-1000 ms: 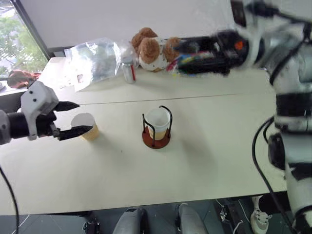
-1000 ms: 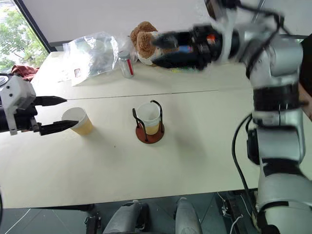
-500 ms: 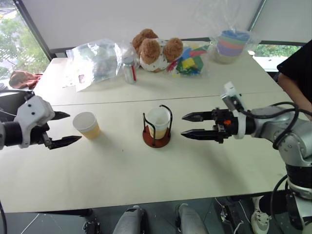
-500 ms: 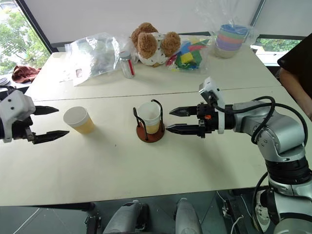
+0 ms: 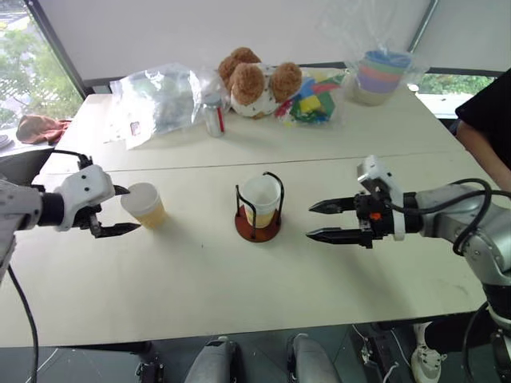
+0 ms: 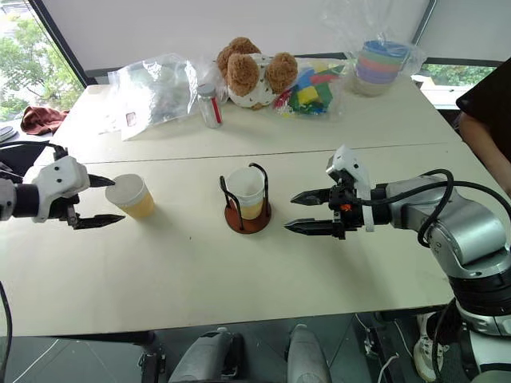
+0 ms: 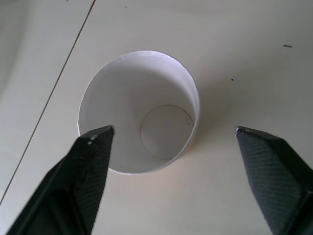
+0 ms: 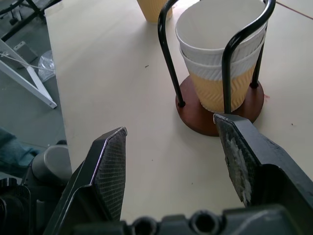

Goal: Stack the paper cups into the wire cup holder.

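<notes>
One paper cup [image 5: 144,204] with a white rim and a tan ribbed body stands upright on the table, left of centre. My left gripper [image 5: 126,210] is open, with one black finger on each side of the cup's left half. In the left wrist view one fingertip [image 7: 98,139] overlaps the rim while the other stands well apart from the cup [image 7: 142,122]. The wire cup holder [image 5: 257,226] stands at the table's middle with two nested paper cups [image 8: 220,34] inside. To its right my right gripper [image 5: 313,222] is open and empty, pointing at the holder.
Along the table's far side lie a clear plastic bag [image 5: 160,96], a drink can [image 5: 212,118], a teddy bear [image 5: 251,80], coloured blocks [image 5: 307,104] and wrapped pastel bowls [image 5: 382,73]. A person in black [image 5: 487,112] stands at the right edge.
My left gripper has moved in and down until its fingers flank the loose cup, and they have narrowed. My right arm has swung down from high at the back to beside the holder.
</notes>
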